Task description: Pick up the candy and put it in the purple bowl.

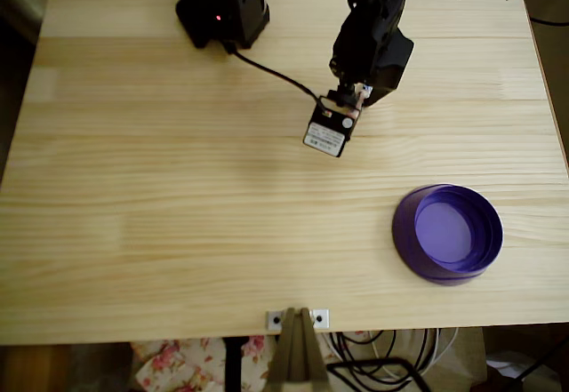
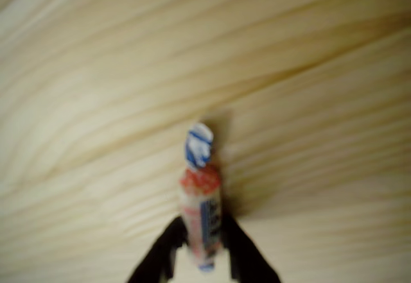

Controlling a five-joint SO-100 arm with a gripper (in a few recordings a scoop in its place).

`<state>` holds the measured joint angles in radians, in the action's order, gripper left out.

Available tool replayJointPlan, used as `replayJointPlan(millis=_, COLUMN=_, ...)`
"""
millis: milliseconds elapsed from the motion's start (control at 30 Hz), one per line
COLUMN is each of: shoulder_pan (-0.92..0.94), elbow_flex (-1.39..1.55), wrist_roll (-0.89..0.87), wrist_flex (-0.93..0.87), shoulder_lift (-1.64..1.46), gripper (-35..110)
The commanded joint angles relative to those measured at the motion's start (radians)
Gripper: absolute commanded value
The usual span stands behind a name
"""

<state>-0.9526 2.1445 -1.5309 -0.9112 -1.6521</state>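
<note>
In the wrist view my gripper (image 2: 202, 241) is shut on the candy (image 2: 200, 199), a small wrapped sweet with a white and pink-orange body and a twisted blue-white end pointing away from me over the wood. From overhead, the black arm (image 1: 369, 32) reaches down from the table's far edge, and a bit of the candy (image 1: 362, 92) shows beside the wrist camera block (image 1: 327, 130). The purple bowl (image 1: 447, 232) sits on the table's right side nearer the front, well apart from the gripper; its lilac inside holds nothing.
The light wooden table (image 1: 178, 214) spreads wide to the left and front. A black box with a red light (image 1: 224, 5) stands at the far edge, with a cable running to the arm. A clamp (image 1: 298, 321) grips the front edge.
</note>
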Motion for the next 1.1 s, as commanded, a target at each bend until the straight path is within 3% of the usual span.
replayJointPlan(millis=0, shoulder_pan=0.008, elbow_flex=0.003, wrist_roll=-0.233, wrist_flex=-0.026, shoulder_lift=-0.044, gripper=0)
replayJointPlan(millis=400, shoulder_pan=0.084, elbow_flex=-0.014, wrist_roll=0.067, wrist_flex=-0.075, shoulder_lift=-0.334, gripper=0)
replayJointPlan(millis=833, shoulder_pan=0.121, elbow_flex=-0.023, wrist_roll=0.488, wrist_flex=0.242, shoulder_lift=-0.414, gripper=0)
replayJointPlan(millis=1067, shoulder_pan=0.150, elbow_flex=-0.207, wrist_roll=0.686, wrist_flex=0.270, shoulder_lift=-0.272, gripper=0)
